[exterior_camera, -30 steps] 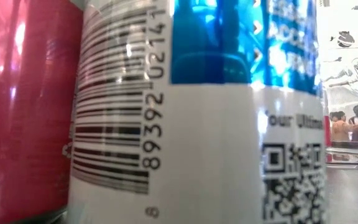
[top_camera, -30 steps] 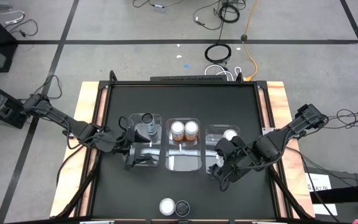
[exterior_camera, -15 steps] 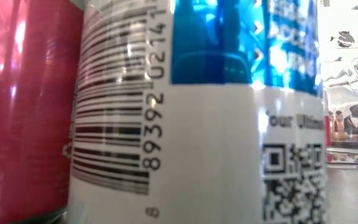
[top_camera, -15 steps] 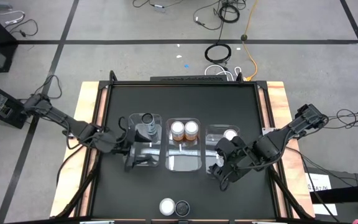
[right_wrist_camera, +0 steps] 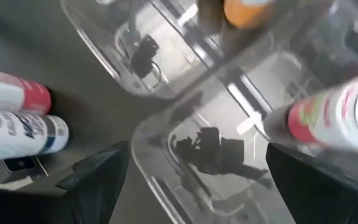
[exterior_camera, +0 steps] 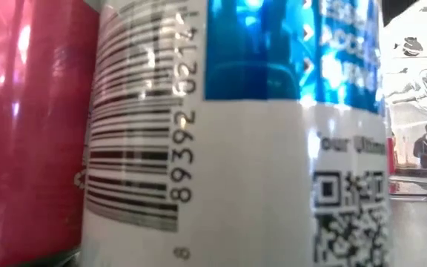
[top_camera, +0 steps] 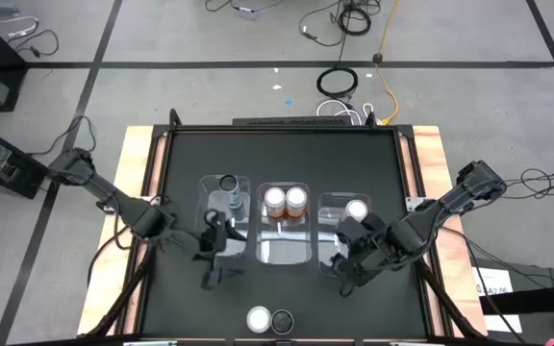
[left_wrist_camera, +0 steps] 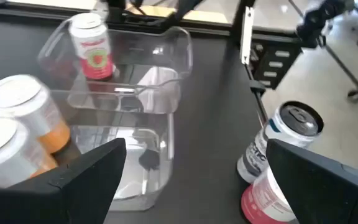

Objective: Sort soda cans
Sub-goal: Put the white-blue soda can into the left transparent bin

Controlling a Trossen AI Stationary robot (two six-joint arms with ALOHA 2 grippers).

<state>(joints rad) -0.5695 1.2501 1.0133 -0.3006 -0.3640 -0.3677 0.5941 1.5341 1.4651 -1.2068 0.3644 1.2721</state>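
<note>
In the high view three clear bins stand in a row. The left bin (top_camera: 225, 216) holds one dark can (top_camera: 229, 183). Two orange cans (top_camera: 286, 200) stand in the middle bin, and a red can (top_camera: 357, 208) stands in the right bin. A red can (top_camera: 258, 318) and a dark-topped can (top_camera: 282, 320) stand together at the table's near edge. My left gripper (top_camera: 215, 269) is open and empty, just near of the left bin; its view (left_wrist_camera: 191, 155) faces the pair of cans (left_wrist_camera: 278, 155). My right gripper (top_camera: 346, 274) hangs open over the right bin's near end (right_wrist_camera: 194, 152).
The low view is filled by the two near-edge cans, a red one (exterior_camera: 28, 126) and a white and blue one with a barcode (exterior_camera: 236, 148). The bins' near halves hold nothing. Bare black table (top_camera: 171, 298) lies between the bins and the near edge.
My left gripper has drawn back from the left bin toward the table's near edge and turned its fingers that way, holding nothing. The dark can has stayed standing in the left bin.
</note>
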